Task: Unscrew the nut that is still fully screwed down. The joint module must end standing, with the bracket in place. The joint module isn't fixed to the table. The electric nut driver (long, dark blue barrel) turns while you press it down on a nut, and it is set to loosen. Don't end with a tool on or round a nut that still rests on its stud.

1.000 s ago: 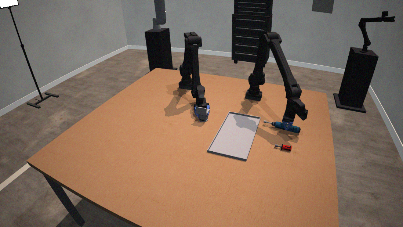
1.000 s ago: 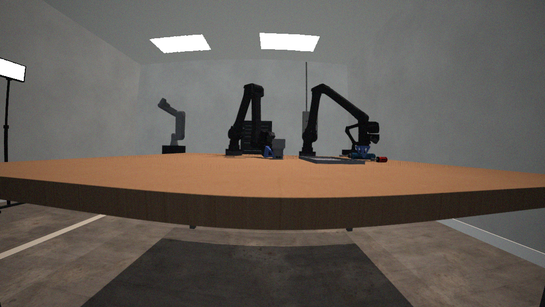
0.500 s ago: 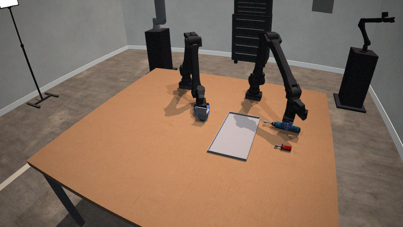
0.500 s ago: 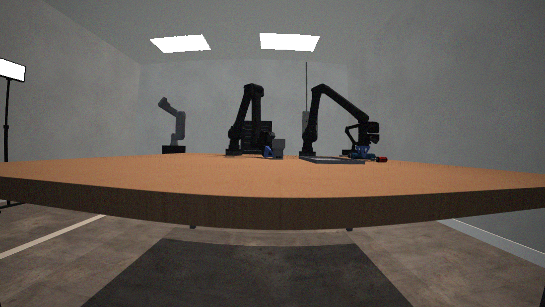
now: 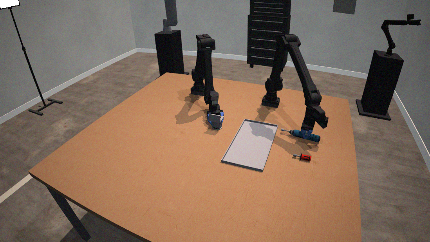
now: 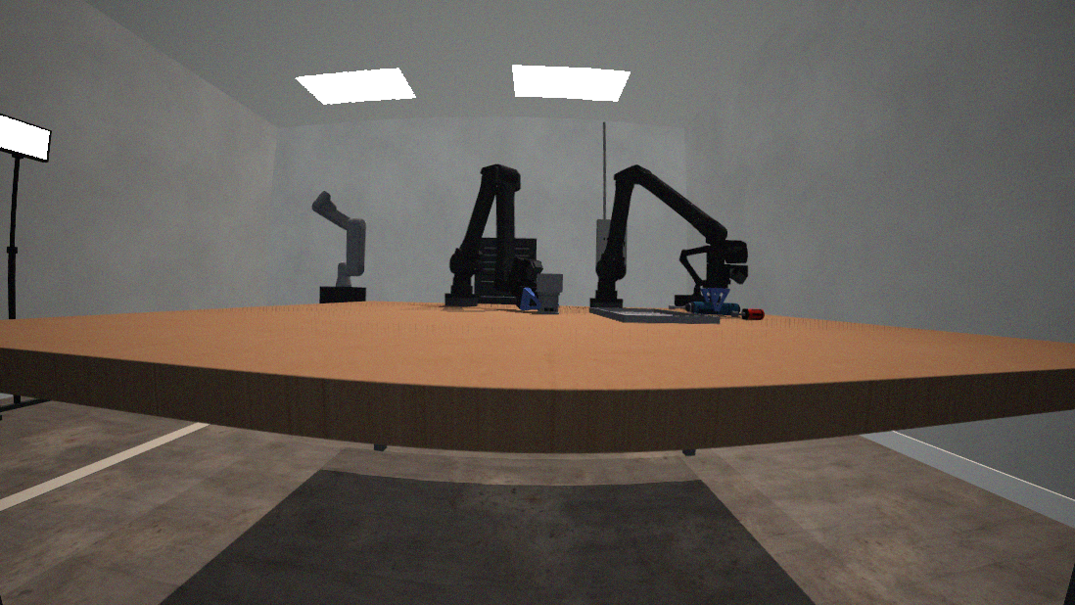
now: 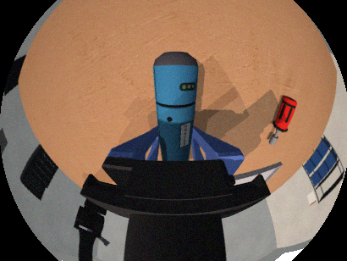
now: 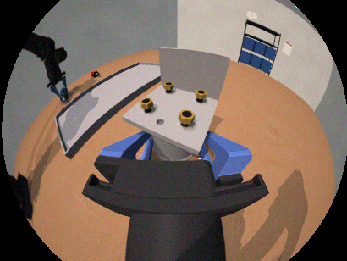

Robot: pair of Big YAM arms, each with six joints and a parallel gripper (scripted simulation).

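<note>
Dark-blue-barrelled electric nut driver (image 5: 314,137) (image 6: 695,307) (image 7: 175,85) (image 8: 63,96) lies gripped in your left claw (image 5: 306,136) (image 6: 714,306) (image 7: 175,130) (image 8: 64,95), low over the brown wooden table (image 5: 180,186) (image 6: 541,352) (image 7: 106,63) (image 8: 275,140). Your right claw (image 5: 215,122) (image 6: 538,303) (image 8: 175,130) stands partly open around the upright grey cylindrical joint module (image 6: 551,303) (image 8: 170,149); you cannot tell whether it grips. Above its fingers, the L-shaped grey bracket (image 5: 214,118) (image 6: 549,282) (image 8: 192,72) carries four brass-coloured nuts (image 8: 186,117). Between your claws lies a shallow grey tray (image 5: 249,144) (image 6: 662,320) (image 7: 259,172) (image 8: 106,95); beyond the driver, a red-handled tool (image 5: 306,157) (image 6: 753,313) (image 7: 285,113) (image 8: 94,74).
</note>
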